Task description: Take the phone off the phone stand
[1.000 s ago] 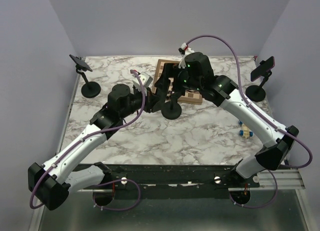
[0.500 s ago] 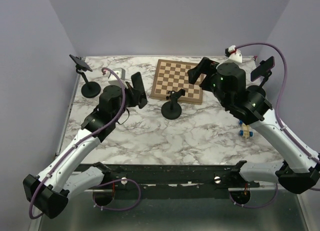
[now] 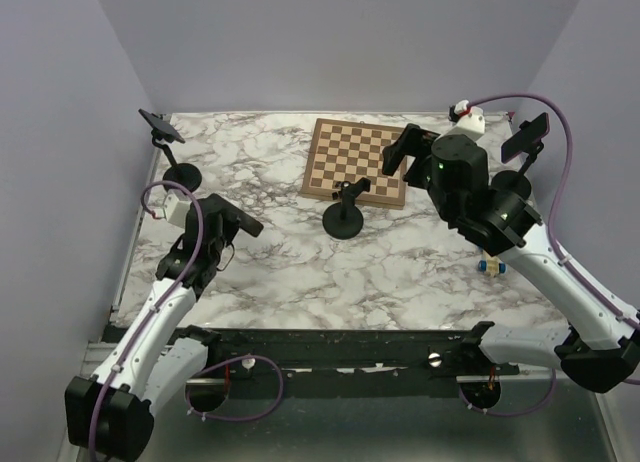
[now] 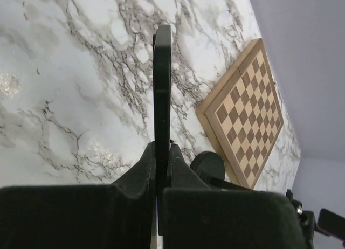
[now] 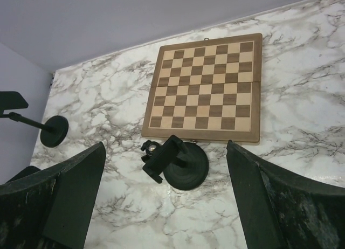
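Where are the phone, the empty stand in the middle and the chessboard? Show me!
phone (image 4: pixel 162 82): left wrist view, on the middle of its thin edge.
stand (image 5: pixel 191 171): right wrist view, on its round base.
chessboard (image 3: pixel 358 160): top view, on the middle squares.

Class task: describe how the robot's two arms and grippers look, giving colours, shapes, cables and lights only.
Both the left arm and right arm have white links between rounded black joints, each trailed by a purple cable. Green lights glow on the right arm. The left gripper and right gripper are matte black, two-fingered.
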Tool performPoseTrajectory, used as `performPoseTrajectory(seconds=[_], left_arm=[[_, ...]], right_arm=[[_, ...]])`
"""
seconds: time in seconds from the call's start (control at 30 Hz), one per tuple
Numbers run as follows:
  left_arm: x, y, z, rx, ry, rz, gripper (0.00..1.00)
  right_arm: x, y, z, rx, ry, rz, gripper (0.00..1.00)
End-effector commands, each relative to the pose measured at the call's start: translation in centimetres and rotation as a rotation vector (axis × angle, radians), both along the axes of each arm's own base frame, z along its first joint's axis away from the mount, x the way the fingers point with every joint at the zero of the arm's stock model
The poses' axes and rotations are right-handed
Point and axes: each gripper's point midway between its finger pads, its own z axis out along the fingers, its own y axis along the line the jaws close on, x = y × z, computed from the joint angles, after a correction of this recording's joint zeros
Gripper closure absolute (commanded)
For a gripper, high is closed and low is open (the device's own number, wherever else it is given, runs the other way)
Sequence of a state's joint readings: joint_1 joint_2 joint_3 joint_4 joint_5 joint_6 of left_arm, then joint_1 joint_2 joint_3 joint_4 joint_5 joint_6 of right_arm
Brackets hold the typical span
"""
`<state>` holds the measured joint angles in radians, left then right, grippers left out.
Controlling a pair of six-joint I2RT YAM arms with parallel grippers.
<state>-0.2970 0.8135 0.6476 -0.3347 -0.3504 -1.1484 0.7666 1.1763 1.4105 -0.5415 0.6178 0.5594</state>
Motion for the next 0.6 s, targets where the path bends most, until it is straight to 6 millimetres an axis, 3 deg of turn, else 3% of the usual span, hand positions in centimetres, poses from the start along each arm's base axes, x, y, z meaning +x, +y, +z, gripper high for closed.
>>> performPoseTrajectory(seconds=[0.0, 0.1, 0.2, 0.27, 0.33, 0.57], left_arm=[[3.2, -1.2, -0.2, -0.293, -0.042, 0.088, 1.0], [6.6, -2.4, -0.2, -0.277, -0.106, 0.031, 1.0], [9.3, -2.7, -2.0, -0.307, -0.055, 0.072, 1.0], [11.5, -3.3, -2.1, -0.34, -0.092, 0.067, 1.0], [13.6, -3.1, -1.8, -0.323, -0.122, 0.09, 1.0], [19.3, -2.3, -3.4, -0.429, -0.124, 0.241, 1.0]], right_arm=[[-0.4, -0.8, 1.0, 0.009, -0.04, -0.014, 0.0], [-0.8, -0.8, 1.2, 0.017, -0.047, 0.008, 0.0], [-1.3, -1.2, 1.4, 0.026, -0.045, 0.01, 0.01], [-1.7, -1.5, 1.7, 0.035, -0.046, 0.008, 0.01], [-2.0, -1.9, 1.8, 0.042, -0.053, 0.004, 0.01], [-2.5, -2.7, 2.3, 0.041, -0.068, -0.007, 0.01]])
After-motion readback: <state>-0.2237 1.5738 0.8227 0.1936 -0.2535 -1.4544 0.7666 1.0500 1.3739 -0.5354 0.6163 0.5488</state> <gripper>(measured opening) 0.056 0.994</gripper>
